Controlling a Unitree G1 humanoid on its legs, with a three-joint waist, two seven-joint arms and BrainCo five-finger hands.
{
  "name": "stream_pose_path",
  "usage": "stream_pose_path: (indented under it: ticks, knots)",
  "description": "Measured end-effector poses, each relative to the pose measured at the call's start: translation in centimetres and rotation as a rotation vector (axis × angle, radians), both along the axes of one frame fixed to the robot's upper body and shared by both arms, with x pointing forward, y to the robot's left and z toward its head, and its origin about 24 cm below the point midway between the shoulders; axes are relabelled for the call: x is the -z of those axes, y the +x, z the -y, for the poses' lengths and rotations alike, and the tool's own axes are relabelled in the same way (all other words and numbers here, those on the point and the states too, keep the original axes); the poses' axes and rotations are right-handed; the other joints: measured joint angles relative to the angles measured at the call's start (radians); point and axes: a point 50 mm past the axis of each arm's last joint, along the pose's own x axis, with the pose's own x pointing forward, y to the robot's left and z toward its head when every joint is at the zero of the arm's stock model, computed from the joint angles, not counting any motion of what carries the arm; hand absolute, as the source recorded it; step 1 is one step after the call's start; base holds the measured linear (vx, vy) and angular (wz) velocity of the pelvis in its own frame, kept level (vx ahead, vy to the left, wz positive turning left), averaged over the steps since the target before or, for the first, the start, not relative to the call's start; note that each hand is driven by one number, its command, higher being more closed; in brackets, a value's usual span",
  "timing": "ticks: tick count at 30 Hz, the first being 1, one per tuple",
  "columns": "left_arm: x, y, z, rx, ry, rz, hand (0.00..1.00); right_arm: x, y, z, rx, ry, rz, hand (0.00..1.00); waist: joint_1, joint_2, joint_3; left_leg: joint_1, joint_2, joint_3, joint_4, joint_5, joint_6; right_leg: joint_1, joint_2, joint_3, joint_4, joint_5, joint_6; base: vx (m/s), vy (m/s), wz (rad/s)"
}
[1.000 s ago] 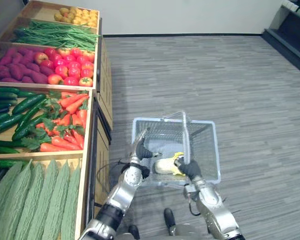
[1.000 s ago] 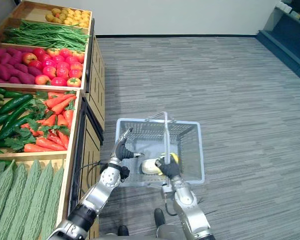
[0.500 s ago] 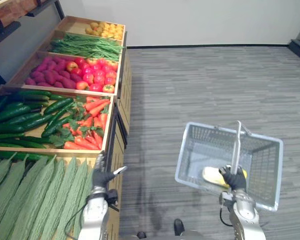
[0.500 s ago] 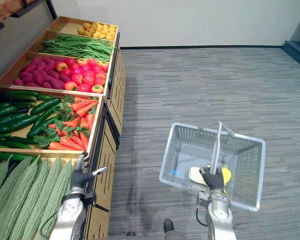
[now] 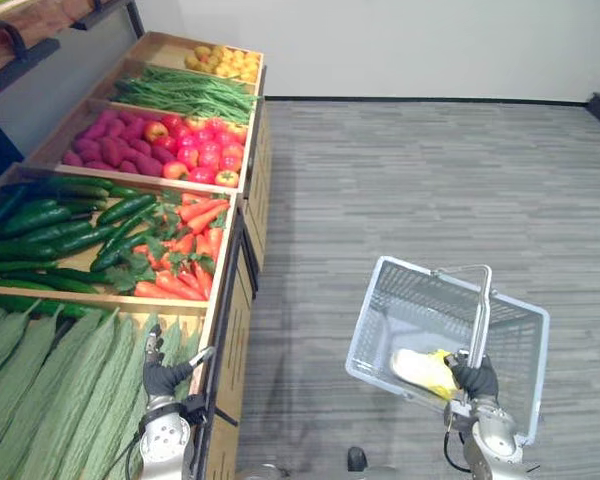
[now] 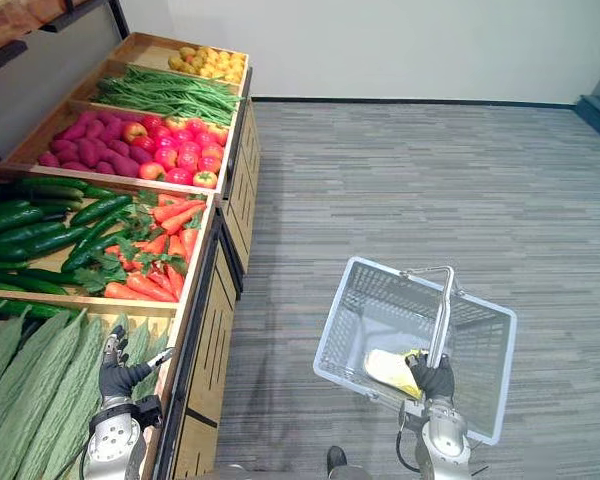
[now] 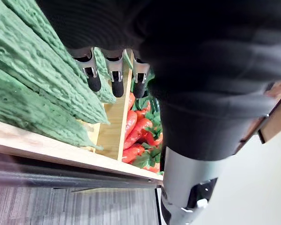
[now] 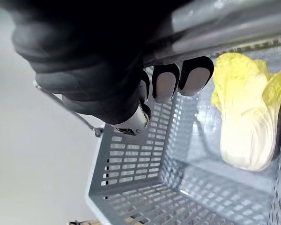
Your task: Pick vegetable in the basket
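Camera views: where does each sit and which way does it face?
Left eye view: on the head, looking down at wooden produce stand and grey mesh basket; left hand, right hand show.
Right eye view: beside it, same scene.
Left wrist view: on the left wrist, along open fingers toward bumpy green gourds.
Right wrist view: on the right wrist; fingers curl round the metal handle, pale yellow cabbage beyond.
Shared: eye and right wrist views show basket and cabbage.
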Motion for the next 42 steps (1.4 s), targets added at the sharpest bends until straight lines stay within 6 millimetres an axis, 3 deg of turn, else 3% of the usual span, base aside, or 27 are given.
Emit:
stream_pose_path:
  ticks: [2,3,6,9,10,11,13,14,15,16,17,19,22,23,25,27,28,29,32,34,35,36,38,42]
  knots:
    - [-0.3,0.4,0.1,-0.004,0.009,0.016,0.00,0.4,0.0,-0.1,0.000,0.007,-0.017,1.00,-0.004,0.007,0.017,0.052,0.006,-0.004,-0.001,-0.024,0.019,-0.059,-0.017,-0.061,0.166,-0.011,-0.008,0.11,0.002,-0.06]
    - [-0.5,0.5,0.3,-0.004,0.017,0.025,0.00,0.8,-0.1,0.0,0.003,0.008,-0.035,1.00,-0.008,0.011,0.020,0.079,0.007,-0.004,-0.001,-0.043,0.018,-0.084,-0.043,-0.108,0.212,-0.041,-0.040,0.18,0.003,0.03]
    - [-1.1,1.2,0.1,0.010,0.046,0.049,0.00,1.1,-0.2,0.0,0.015,0.005,-0.048,1.00,-0.011,0.000,0.014,0.099,0.010,-0.033,-0.003,-0.078,-0.003,-0.141,-0.068,-0.128,0.107,-0.061,-0.043,0.25,-0.045,0.15]
    - [-1.8,2.2,0.1,-0.007,0.057,0.090,0.00,0.8,0.3,1.2,0.033,-0.024,-0.044,1.00,-0.046,0.010,0.027,0.129,0.038,-0.091,-0.023,-0.091,-0.055,-0.180,-0.024,-0.006,-0.124,0.050,-0.015,0.47,-0.184,0.71]
    - [-2.1,2.5,0.1,-0.010,0.061,0.105,0.00,0.7,0.2,1.6,0.035,-0.038,-0.047,1.00,-0.060,-0.005,0.026,0.154,0.038,-0.128,-0.023,-0.111,-0.089,-0.165,-0.025,0.049,-0.205,0.154,-0.006,0.60,-0.315,0.73]
    - [-1.7,2.7,0.6,-0.016,0.034,0.096,0.00,0.5,0.8,2.2,0.020,-0.069,-0.048,1.00,-0.062,0.052,0.038,0.179,0.095,-0.169,-0.022,-0.119,-0.132,-0.159,0.018,0.013,-0.131,0.186,-0.027,0.57,-0.331,0.64]
    - [-1.6,2.7,1.1,-0.012,0.013,0.103,0.00,0.3,1.1,2.2,0.013,-0.070,-0.038,1.00,-0.057,0.067,0.035,0.179,0.117,-0.193,-0.010,-0.073,-0.158,-0.168,0.029,-0.012,-0.080,0.130,-0.049,0.40,-0.264,0.28]
    - [-1.8,2.8,1.6,-0.017,-0.008,0.120,0.00,0.2,1.5,1.8,-0.006,-0.067,-0.027,1.00,-0.057,0.068,0.036,0.155,0.128,-0.227,0.051,-0.018,-0.151,-0.149,0.035,-0.041,-0.061,0.085,-0.072,0.43,-0.326,0.45]
    - [-2.0,2.9,1.9,-0.017,-0.022,0.134,0.00,0.1,1.5,1.5,-0.014,-0.065,-0.023,1.00,-0.058,0.069,0.037,0.110,0.137,-0.248,0.154,0.029,-0.123,-0.123,0.040,-0.065,-0.065,0.065,-0.086,0.49,-0.397,0.66]
    - [-2.1,3.0,2.2,-0.006,-0.024,0.140,0.00,0.0,1.1,1.3,-0.016,-0.060,-0.018,1.00,-0.055,0.071,0.039,0.023,0.161,-0.253,0.333,0.133,-0.067,-0.068,0.048,-0.096,-0.096,0.047,-0.107,0.46,-0.375,0.73]
    - [-2.1,2.9,2.3,-0.003,-0.026,0.141,0.00,-0.1,0.7,1.1,-0.020,-0.062,-0.015,1.00,-0.044,0.075,0.044,-0.057,0.204,-0.231,0.497,0.204,-0.047,0.007,0.059,-0.122,-0.147,0.039,-0.122,0.36,-0.296,0.55]
    - [-2.1,2.5,2.2,-0.005,-0.024,0.138,0.00,-0.5,0.5,1.0,-0.022,-0.066,0.001,1.00,-0.026,0.074,0.046,-0.140,0.228,-0.176,0.636,0.181,-0.054,0.106,0.068,-0.144,-0.210,0.030,-0.141,0.29,-0.224,0.38]
    - [-2.6,2.0,2.1,-0.008,-0.017,0.154,0.00,-1.7,0.6,1.1,-0.010,-0.077,0.051,1.00,-0.014,0.077,0.050,-0.221,0.228,-0.054,0.595,0.109,-0.042,0.195,0.061,-0.185,-0.280,0.020,-0.155,0.27,-0.142,0.45]
    - [-2.9,2.1,2.1,-0.005,-0.015,0.167,0.00,-2.0,0.5,1.6,0.013,-0.085,0.063,1.00,-0.003,0.082,0.049,-0.225,0.226,0.030,0.497,0.094,-0.024,0.225,0.055,-0.214,-0.301,0.013,-0.156,0.19,-0.037,0.72]
    - [-4.1,2.7,2.2,0.003,-0.003,0.224,0.00,-2.3,-0.2,3.1,0.089,-0.099,0.071,1.00,-0.012,0.094,0.041,-0.223,0.215,0.263,0.265,0.095,-0.022,0.269,0.036,-0.323,-0.343,-0.008,-0.136,0.22,0.019,1.59]
    - [-4.3,2.6,1.9,-0.006,0.009,0.228,0.00,-2.3,-0.8,4.5,0.166,-0.108,0.065,1.00,-0.023,0.106,0.034,-0.202,0.170,0.367,0.078,0.121,0.010,0.275,0.012,-0.393,-0.311,-0.064,-0.101,0.20,0.093,1.42]
    - [-4.1,2.5,1.9,-0.010,0.009,0.217,0.00,-1.9,-0.7,4.5,0.169,-0.100,0.054,1.00,-0.020,0.106,0.031,-0.182,0.150,0.367,0.062,0.133,0.041,0.276,-0.004,-0.394,-0.290,-0.080,-0.090,0.26,0.138,0.49]
    - [-3.6,1.9,1.3,-0.034,0.014,0.191,0.00,-1.1,-0.5,4.4,0.166,-0.084,0.025,1.00,0.002,0.088,0.030,-0.147,0.109,0.373,0.038,0.123,0.061,0.282,-0.040,-0.375,-0.247,-0.109,-0.063,0.24,0.125,0.13]
    - [-3.0,1.5,1.1,-0.042,0.020,0.160,0.00,-0.1,-0.6,4.2,0.166,-0.063,-0.019,1.00,-0.002,0.065,0.033,-0.085,0.037,0.354,0.009,0.090,0.067,0.290,-0.110,-0.355,-0.122,-0.162,-0.029,0.30,0.164,0.40]
    - [-2.9,1.5,1.5,-0.017,0.014,0.151,0.00,1.0,-1.2,4.0,0.172,-0.042,-0.065,1.00,-0.010,0.049,0.043,-0.025,-0.015,0.302,-0.030,0.067,0.062,0.226,-0.159,-0.311,0.150,-0.158,-0.043,0.25,0.113,0.83]
    - [-3.0,1.5,1.4,-0.007,0.033,0.148,0.00,1.7,-1.8,3.4,0.176,-0.016,-0.095,1.00,-0.036,0.034,0.051,0.019,-0.043,0.247,-0.040,0.051,0.071,0.158,-0.181,-0.249,0.357,-0.122,-0.065,0.30,0.034,1.29]
    - [-3.0,1.6,1.6,0.006,0.036,0.145,0.00,2.3,-2.5,3.0,0.184,0.002,-0.120,1.00,-0.048,0.019,0.048,0.045,-0.054,0.204,-0.039,0.036,0.083,0.115,-0.165,-0.180,0.433,-0.141,-0.058,0.38,-0.021,1.44]
    - [-3.1,1.7,1.8,0.016,0.047,0.142,0.00,2.6,-3.1,2.7,0.187,0.007,-0.139,1.00,-0.048,0.012,0.047,0.068,-0.055,0.165,-0.039,0.026,0.087,0.048,-0.129,-0.103,0.427,-0.165,-0.060,0.33,-0.066,0.93]
    - [-3.6,2.4,2.9,0.068,0.042,0.171,0.00,2.6,-3.9,3.0,0.200,-0.003,-0.149,1.00,-0.063,0.016,0.045,0.079,-0.054,-0.001,-0.012,0.004,0.058,-0.048,0.012,0.145,0.220,-0.180,-0.048,0.34,-0.123,1.22]
